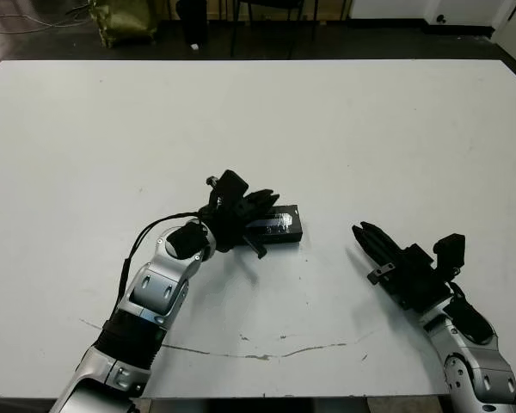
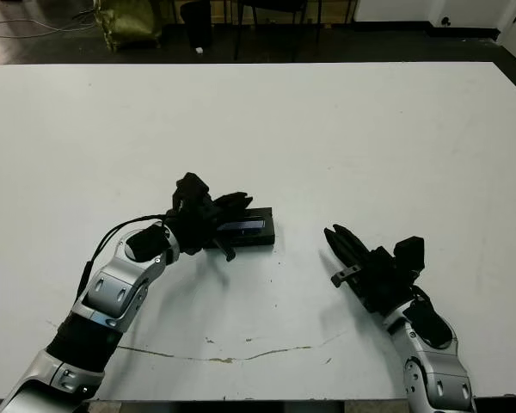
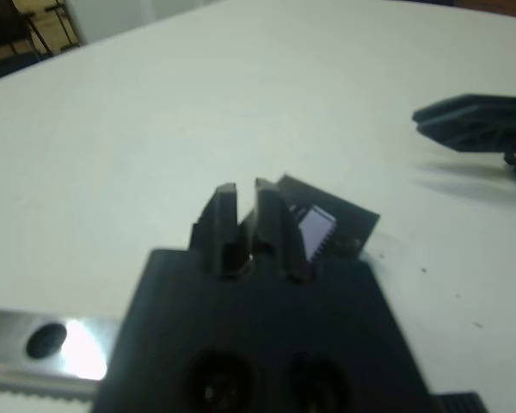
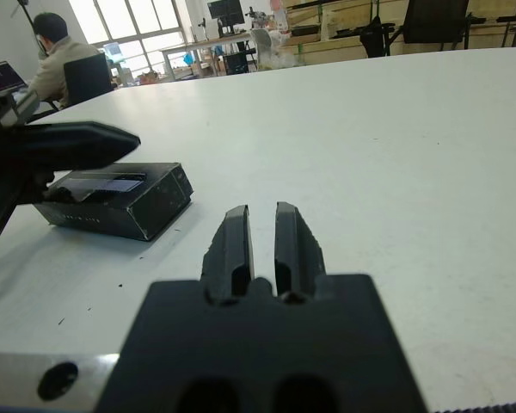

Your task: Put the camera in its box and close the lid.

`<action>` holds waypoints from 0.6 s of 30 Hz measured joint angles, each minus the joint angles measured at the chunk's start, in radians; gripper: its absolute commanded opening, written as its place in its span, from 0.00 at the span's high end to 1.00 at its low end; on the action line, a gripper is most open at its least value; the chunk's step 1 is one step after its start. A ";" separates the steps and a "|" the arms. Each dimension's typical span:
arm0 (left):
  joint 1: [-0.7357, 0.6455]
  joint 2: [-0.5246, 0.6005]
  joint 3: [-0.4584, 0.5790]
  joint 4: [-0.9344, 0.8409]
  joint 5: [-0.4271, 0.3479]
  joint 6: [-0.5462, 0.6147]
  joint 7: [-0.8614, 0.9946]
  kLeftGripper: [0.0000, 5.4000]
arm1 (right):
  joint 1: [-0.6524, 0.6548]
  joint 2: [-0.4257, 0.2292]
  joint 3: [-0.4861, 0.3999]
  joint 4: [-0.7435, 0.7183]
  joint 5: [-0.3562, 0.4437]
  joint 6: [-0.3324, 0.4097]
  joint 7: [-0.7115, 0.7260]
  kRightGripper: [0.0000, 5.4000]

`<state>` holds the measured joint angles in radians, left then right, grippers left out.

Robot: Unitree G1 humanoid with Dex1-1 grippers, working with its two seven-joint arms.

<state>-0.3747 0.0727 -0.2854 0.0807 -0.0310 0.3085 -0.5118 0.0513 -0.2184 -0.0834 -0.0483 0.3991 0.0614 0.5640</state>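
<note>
Lid (image 1: 279,224) on tabletop (image 1: 344,129); left gripper (image 1: 260,205) clenched at its 9 o'clock end; right gripper (image 1: 367,238) clenched, empty, at 3 o'clock.

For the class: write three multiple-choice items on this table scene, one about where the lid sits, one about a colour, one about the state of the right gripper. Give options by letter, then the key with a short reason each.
1. Where is the lid?
A. beside the left gripper, mid-table
B. under the right gripper
C. at the table's far edge

2. What colour is the table?
A. grey
B. white
C. brown

3. What is the right gripper doing?
A. clamping the lid
B. lifting a cup
C. holding nothing, fingers nearly together, apart from the lid

Key: 1 A, the head views show the lid by the left gripper near the table's middle. 2 B, the surface is plain white in every view. 3 C, the right wrist view shows only a narrow bare gap between its fingers, with the lid off to one side.
</note>
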 measured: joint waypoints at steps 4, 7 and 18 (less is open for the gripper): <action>0.026 -0.003 -0.015 -0.047 0.005 0.057 0.029 1.00 | 0.001 0.000 0.000 -0.009 0.010 0.010 0.000 1.00; 0.030 -0.005 -0.032 -0.055 0.026 0.074 0.060 1.00 | 0.001 0.000 0.000 -0.014 0.017 0.011 0.000 1.00; -0.021 -0.040 -0.054 0.096 0.059 0.048 0.128 1.00 | 0.001 0.000 0.000 0.001 0.017 0.021 -0.003 1.00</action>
<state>-0.3957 0.0324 -0.3395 0.1762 0.0282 0.3569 -0.3835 0.0528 -0.2186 -0.0833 -0.0469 0.4156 0.0825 0.5613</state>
